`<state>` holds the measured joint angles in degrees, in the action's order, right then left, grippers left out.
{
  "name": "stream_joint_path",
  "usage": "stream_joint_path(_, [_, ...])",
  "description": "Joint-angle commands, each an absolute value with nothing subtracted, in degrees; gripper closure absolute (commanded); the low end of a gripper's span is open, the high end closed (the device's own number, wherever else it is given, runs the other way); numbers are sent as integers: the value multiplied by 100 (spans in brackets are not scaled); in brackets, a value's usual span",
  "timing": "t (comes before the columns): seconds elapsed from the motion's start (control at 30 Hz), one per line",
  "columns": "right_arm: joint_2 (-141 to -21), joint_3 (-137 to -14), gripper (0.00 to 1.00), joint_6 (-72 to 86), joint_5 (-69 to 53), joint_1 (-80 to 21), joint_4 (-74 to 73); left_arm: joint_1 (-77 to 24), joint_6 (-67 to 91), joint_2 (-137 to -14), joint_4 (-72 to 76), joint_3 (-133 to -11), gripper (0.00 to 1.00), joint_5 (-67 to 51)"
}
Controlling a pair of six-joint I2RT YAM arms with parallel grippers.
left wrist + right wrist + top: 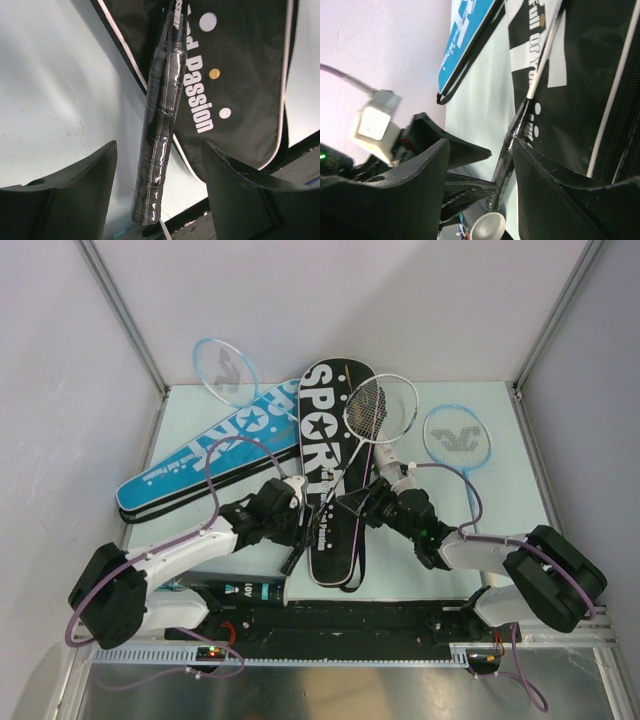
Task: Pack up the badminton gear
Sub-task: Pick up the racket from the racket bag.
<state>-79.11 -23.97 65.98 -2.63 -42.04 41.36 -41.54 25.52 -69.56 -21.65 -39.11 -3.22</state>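
Seen from above, the black tube (245,590) lies half hidden under the left arm (180,555). The shaft of the right blue racket (458,438) disappears beneath the right arm (470,550). The far racket (225,370) has its shaft over the blue cover (200,455). The left wrist view cuts off the black cover (240,75) at its top edge.

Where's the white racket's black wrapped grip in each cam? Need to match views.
Top external: racket grip sits low centre, off the left edge of the black SPORT cover.
Left wrist: racket grip mid-frame, running top to bottom.
Right wrist: racket grip lower centre, its thin shaft leading up-right.
Shared landmark: the black SPORT cover, beside the grip in every view.
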Motion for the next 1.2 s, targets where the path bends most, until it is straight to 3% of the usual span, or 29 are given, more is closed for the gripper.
stream_joint_path(0.0, [-7542,-2359,42,6508,-111,-4196,4312,-4252,2693,-7299,-2160,-3860,31,-354])
stream_joint_path(0.27, [-7224,-2261,41,6398,-86,-4106,4109,-4425,2760,-7730,-2133,-3794,45,-123])
stream_joint_path(0.47, [-7416,-2246,40,6389,-179,-4105,4207,-4536,2915,-7563,-2146,-3903,75,-122])
stream_joint_path(0.67, [-8014,-2380,38,6512,-426,-4183,4757,-4577,3218,-7104,-2320,-4034,97,-185])
stream_joint_path(1.17, [-10352,-3039,38,7403,-1436,-4205,7173,-4925,3801,-6540,-2252,-4323,100,-199])
